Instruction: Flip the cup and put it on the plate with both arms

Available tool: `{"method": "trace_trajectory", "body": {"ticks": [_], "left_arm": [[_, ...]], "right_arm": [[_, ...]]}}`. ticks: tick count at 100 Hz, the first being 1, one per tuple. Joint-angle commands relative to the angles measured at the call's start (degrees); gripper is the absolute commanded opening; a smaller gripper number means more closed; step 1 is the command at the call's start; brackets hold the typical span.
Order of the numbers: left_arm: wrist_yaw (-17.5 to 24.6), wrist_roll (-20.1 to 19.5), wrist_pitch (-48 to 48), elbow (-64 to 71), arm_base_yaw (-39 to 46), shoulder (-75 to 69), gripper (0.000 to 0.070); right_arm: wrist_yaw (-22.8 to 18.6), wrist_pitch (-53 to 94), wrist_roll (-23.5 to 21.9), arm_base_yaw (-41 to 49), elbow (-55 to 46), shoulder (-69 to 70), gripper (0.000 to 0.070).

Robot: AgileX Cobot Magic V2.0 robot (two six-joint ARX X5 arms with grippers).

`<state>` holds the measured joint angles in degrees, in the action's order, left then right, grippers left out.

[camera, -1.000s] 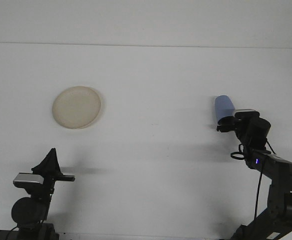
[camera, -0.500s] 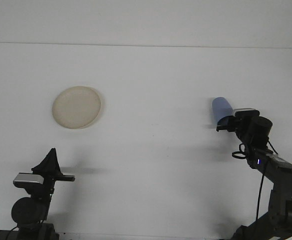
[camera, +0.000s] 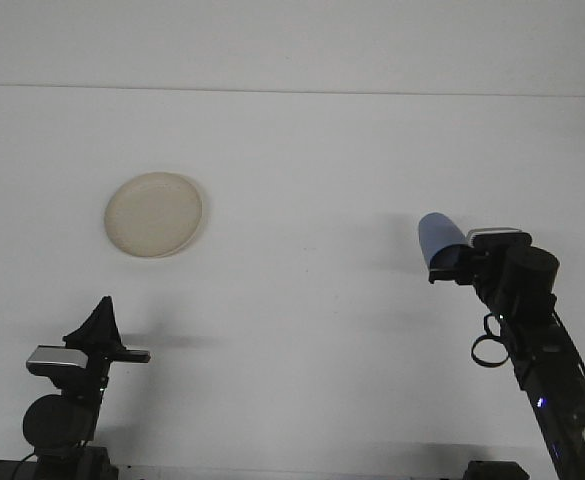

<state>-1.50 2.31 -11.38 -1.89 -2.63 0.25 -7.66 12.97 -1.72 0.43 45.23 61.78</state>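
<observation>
A blue cup [camera: 436, 238] is held tilted above the right side of the white table, with my right gripper [camera: 450, 262] shut on its lower end. The cup casts a faint shadow on the table behind it, so it is lifted off the surface. A round cream plate [camera: 154, 214] lies flat at the left of the table, far from the cup. My left gripper [camera: 100, 328] stays low at the front left, below the plate, holding nothing.
The white table [camera: 302, 170] ends at a back edge against a pale wall. Only the plate lies on the surface between the arms.
My right gripper has lifted the blue cup and carried it slightly left and toward the front. The arm has swung more upright. The left arm and plate have not moved.
</observation>
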Motion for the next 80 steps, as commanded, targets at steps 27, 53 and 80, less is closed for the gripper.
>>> {"method": "trace_trajectory", "body": {"ticks": [27,53,80], "left_arm": [[0.15,-0.13,-0.70,1.09,0.11,-0.07,0.0010],[0.15,-0.15,-0.68,1.09,0.11,-0.07,0.0010],[0.15,-0.13,-0.70,1.09,0.11,-0.07,0.0011]], "right_arm": [[1.84,41.11,-9.49,15.78,19.02,-4.17,0.0000],[7.74,52.72,-14.27,29.64,26.95,3.98,0.0000],[7.76,53.00,-14.99,39.50,31.21,16.81,0.0000]]}}
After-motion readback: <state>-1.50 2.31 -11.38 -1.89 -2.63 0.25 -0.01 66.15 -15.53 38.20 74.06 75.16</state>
